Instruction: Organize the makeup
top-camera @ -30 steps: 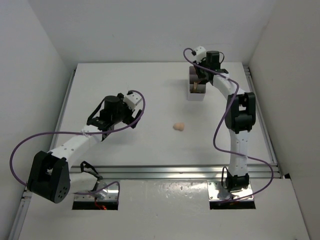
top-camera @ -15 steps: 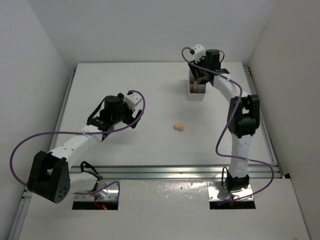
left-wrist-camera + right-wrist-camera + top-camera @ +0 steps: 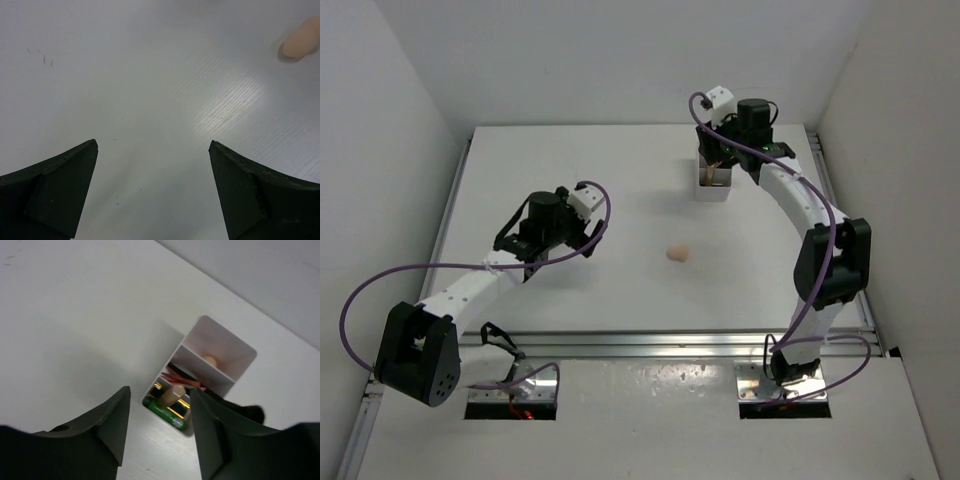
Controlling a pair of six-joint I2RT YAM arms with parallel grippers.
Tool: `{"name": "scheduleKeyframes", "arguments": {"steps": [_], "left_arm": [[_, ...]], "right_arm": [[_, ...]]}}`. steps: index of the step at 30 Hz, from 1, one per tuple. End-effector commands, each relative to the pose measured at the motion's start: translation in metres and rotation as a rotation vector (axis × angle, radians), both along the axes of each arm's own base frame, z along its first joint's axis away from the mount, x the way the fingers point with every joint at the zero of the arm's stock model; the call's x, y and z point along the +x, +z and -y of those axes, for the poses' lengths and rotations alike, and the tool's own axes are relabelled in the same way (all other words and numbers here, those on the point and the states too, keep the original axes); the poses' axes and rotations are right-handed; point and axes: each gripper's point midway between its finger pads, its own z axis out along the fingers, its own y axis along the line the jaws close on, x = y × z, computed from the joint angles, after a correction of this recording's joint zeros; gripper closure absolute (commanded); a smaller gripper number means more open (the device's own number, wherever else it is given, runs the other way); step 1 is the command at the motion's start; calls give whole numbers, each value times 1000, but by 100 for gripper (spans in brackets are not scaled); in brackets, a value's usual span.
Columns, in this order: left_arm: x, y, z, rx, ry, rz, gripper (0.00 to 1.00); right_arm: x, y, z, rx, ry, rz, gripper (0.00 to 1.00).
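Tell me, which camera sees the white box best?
The right wrist view: the white box is close, and all three compartments show with makeup inside. The top view shows it tiny. The left wrist view misses it.

Top view: box (image 3: 713,184) contents are too small to identify; right gripper (image 3: 718,152) covers its far end.
Left wrist view: sponge (image 3: 301,42) is cut by the right edge.
Right wrist view: one box corner is hidden behind a finger (image 3: 215,440); green tube (image 3: 164,411) is partly covered by a tan item (image 3: 171,394); peach item (image 3: 210,360) shows only its top; dark shape (image 3: 250,414) is blurred
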Motion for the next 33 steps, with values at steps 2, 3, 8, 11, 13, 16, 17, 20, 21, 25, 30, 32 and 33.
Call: {"name": "scheduleKeyframes", "arguments": {"steps": [2,3,8,11,13,16,17,20,21,25,30,32,33], "left_arm": [[0,4,3,-34,-16,14,0],[0,4,3,-34,-16,14,0],[-4,9,7,-42,-34,23,0],[-5,8,4,-37,-24,23,0],[-5,8,4,-37,-24,23,0],[-7,4,3,-27,-28,19,0],[-7,4,3,-27,-28,19,0],[-6,4,2,-23,-20,20,0],[-6,4,2,-16,-24,25,0],[-6,4,2,-16,-24,25,0],[-8,-1,1,-13,-24,16,0],[-7,-1,-1,-9,-16,18,0],[-7,-1,-1,-9,-16,18,0]], "right_arm": [[0,-31,-2,54,-65,-94,62],[5,-37,-6,72,-62,-94,68],[26,-37,-21,141,-41,-67,86],[34,-46,-23,142,-45,-80,87],[36,-60,-16,122,-74,-106,90],[35,-79,-3,87,-136,-134,93],[35,-81,2,83,-150,-132,93],[34,-87,7,78,-169,-114,93],[36,-86,13,75,-184,-106,93],[37,-88,24,43,-220,-102,93],[29,-97,35,9,-255,-142,93],[25,-99,40,2,-268,-149,93],[19,-106,40,-4,-265,-163,93]]}}
